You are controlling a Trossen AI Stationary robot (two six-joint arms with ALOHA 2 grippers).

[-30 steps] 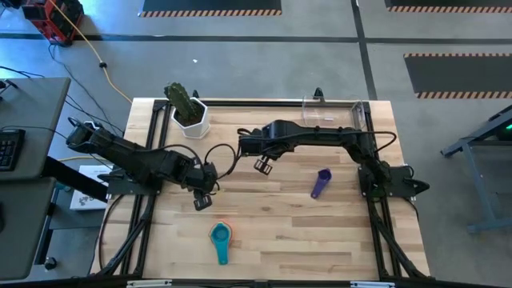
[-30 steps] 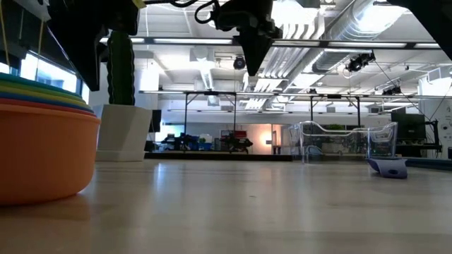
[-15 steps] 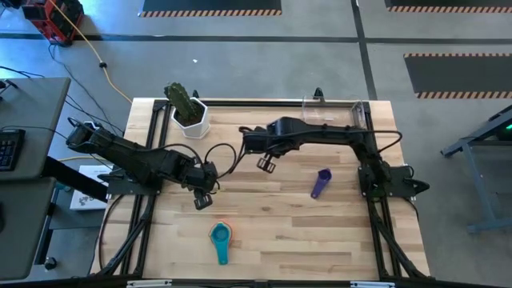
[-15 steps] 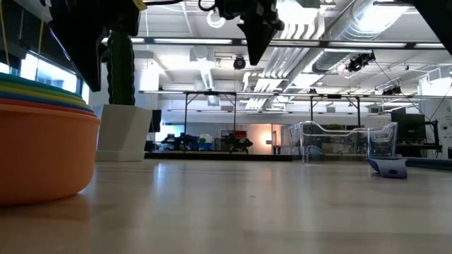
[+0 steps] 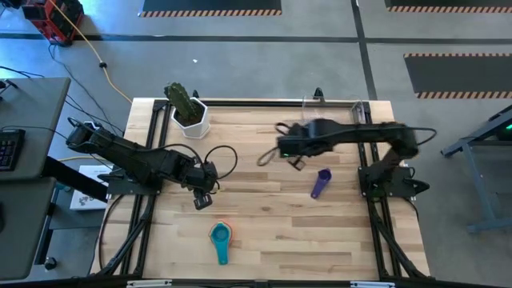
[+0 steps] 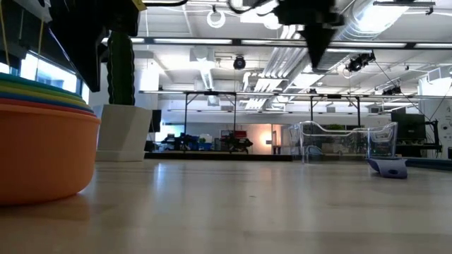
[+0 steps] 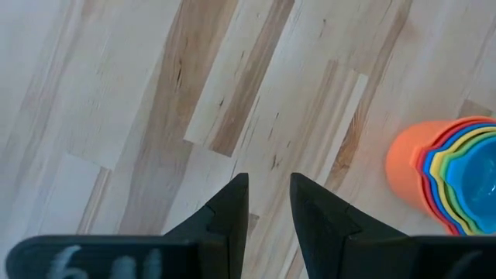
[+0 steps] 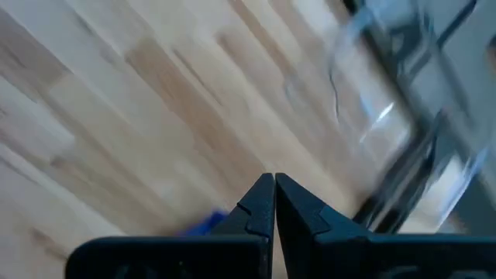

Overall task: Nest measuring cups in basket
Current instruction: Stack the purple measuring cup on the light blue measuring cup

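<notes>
My right gripper (image 8: 274, 203) has its two dark fingers pressed tip to tip with nothing between them; it hangs above the bare wood near the middle of the table, between the small purple plastic measuring cup (image 5: 321, 182) and the clear thin-walled rectangular basket (image 5: 332, 111) at the far edge. In the right wrist view the basket (image 8: 403, 116) shows as a smear of clear plastic beyond the fingertips, with a sliver of blue-purple beside them. My left gripper (image 7: 269, 203) stands slightly parted, a narrow gap between the fingers, holding nothing, above the pale wooden tabletop (image 5: 272, 224) on the left half. Just beside it lies the nested stack of plastic measuring cups (image 7: 453, 173), orange outermost, then yellow, green and teal inside, resting on the wood near the front edge (image 5: 220, 238). The purple cup lies alone on its side, well apart from the stack, apart from the basket too. A white pot with a green plant (image 5: 189, 111) stands at the far left corner
</notes>
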